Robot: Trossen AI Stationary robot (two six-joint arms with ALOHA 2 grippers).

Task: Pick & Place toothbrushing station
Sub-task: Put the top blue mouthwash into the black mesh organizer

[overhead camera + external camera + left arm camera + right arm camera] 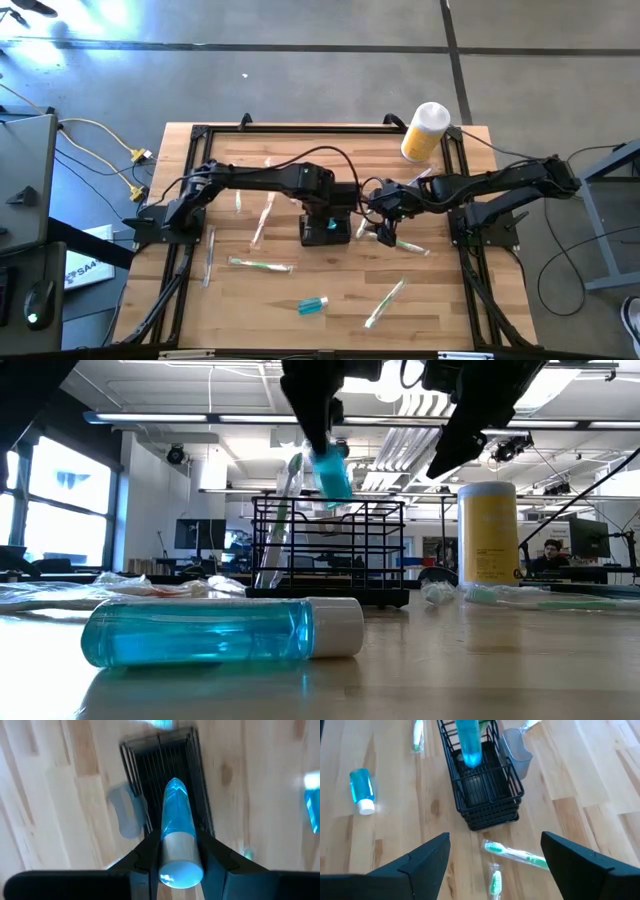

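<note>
- The toothbrushing station (487,795), a black wire-mesh box with an open top, stood near the middle of the pale wooden plank table (440,300).
- The left gripper (175,865) hung above it, its fingers clamped on a clear blue bottle (176,830) with a white cap, the rounded end pointing down into the caddy.
- The right gripper (495,865) hovered just beside the caddy, fingers spread wide and empty.
- A second blue bottle (215,632) lay on its side near the table's front edge, with bare wood around it.

Yellow cylinder (424,132) (white-lidded), wrapped toothbrushes (262,265)
</note>
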